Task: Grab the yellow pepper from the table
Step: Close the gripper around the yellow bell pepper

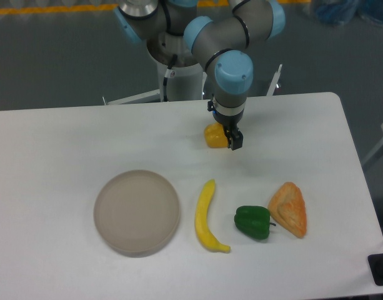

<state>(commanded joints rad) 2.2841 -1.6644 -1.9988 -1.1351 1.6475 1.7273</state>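
The small glossy yellow-orange lobed pepper [213, 135] rests on the large flat white desk [66, 137], toward its far edge and well apart from the long yellow banana [207, 215] in front of it, and the 2-finger black tool [233, 139] is still well above the desk, over the pepper and not touching it. Only 1 dark finger [235, 139] is plainly seen, so I cannot tell whether the tool is released or already clenched. The pepper has no clear long axis, and the bare desk around it, with the round grey-beige plate [137, 212], dark green pepper [253, 222] and orange-tan wedge [289, 209] far away, seems to leave free room for a straight lift.
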